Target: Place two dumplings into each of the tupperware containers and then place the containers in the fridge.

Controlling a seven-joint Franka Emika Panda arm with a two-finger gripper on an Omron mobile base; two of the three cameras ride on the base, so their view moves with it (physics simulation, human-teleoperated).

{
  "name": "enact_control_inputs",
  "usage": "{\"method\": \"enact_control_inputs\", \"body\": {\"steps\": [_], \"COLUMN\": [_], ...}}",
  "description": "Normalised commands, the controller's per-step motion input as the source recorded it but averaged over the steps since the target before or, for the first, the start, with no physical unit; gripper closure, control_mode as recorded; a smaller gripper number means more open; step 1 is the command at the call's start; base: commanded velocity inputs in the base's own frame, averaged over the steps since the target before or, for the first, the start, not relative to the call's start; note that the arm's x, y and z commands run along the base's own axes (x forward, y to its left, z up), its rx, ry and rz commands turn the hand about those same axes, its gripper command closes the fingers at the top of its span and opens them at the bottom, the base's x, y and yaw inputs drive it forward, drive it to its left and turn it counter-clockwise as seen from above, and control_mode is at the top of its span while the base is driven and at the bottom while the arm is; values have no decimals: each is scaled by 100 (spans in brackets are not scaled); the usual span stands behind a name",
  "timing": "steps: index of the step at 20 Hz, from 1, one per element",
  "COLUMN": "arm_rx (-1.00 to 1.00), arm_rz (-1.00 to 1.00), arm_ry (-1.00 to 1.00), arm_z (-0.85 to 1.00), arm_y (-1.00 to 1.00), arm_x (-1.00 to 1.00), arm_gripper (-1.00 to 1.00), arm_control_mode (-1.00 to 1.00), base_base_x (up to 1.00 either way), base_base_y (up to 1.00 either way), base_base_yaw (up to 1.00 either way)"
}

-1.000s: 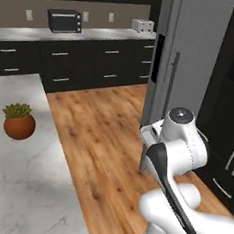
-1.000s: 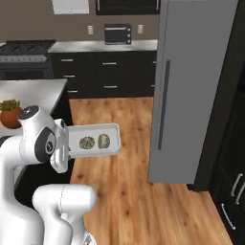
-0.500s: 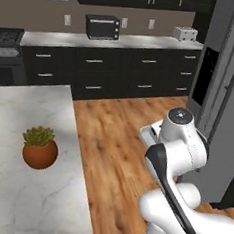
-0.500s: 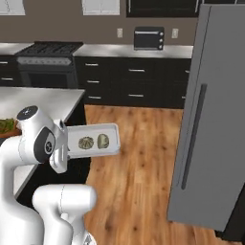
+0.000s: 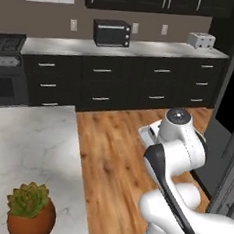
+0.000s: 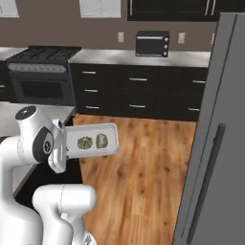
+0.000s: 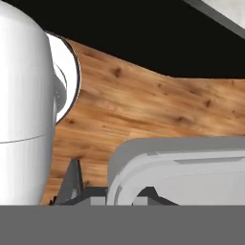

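My hand [image 7: 112,194] is clamped tight on the rim of a shallow white translucent tupperware container [image 6: 91,140] with rounded corners, held level above the wood-plank floor [image 6: 143,162]. Two lumpy olive-beige dumplings [image 6: 93,141] lie side by side inside it. The smooth grey metallic fridge [image 6: 213,139] stands to my right, and a marbled white bench [image 5: 30,156] carries a potted succulent [image 5: 30,214].

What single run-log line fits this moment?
jaws: shut on tupperware container | load: two dumplings | fridge: door closed, ahead right

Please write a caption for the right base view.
Robot carries tupperware container with two dumplings over wood floor, beside the fridge.
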Motion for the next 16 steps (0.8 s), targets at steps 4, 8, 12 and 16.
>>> {"method": "enact_control_inputs", "body": {"steps": [4, 8, 12, 16], "arm_rx": [0, 0, 0, 0], "arm_rz": [0, 0, 0, 0], "arm_ry": [0, 0, 0, 0], "arm_z": [0, 0, 0, 0], "arm_y": [0, 0, 0, 0], "arm_x": [0, 0, 0, 0], "arm_gripper": [100, 100, 100, 100], "arm_control_mode": [100, 100, 100, 100], "base_base_x": [100, 100, 97, 83], "base_base_y": [-26, -4, -1, -3], "base_base_yaw": [-23, -35, -37, -46]}}
